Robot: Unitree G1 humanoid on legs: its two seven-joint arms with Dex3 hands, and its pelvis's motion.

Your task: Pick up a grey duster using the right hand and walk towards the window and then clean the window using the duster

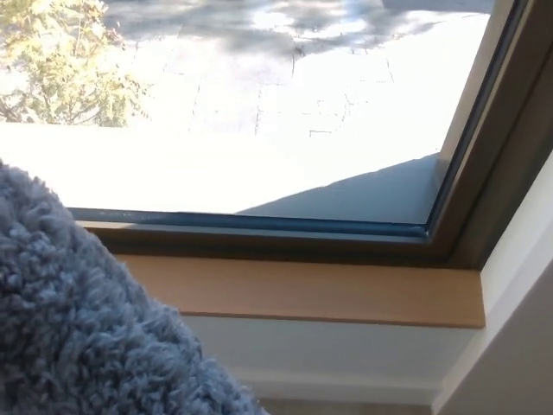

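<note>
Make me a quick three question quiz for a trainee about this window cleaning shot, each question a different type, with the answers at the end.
1. True or false: the grey duster fills the lower left of the head view.
2. Multiple choice: what lies directly below the dark window frame? A) a metal radiator B) a wooden sill C) a curtain
3. Fill in: outside, at the upper left through the glass, stands a ____.

Key:
1. True.
2. B, the wooden sill.
3. Tree.
</note>
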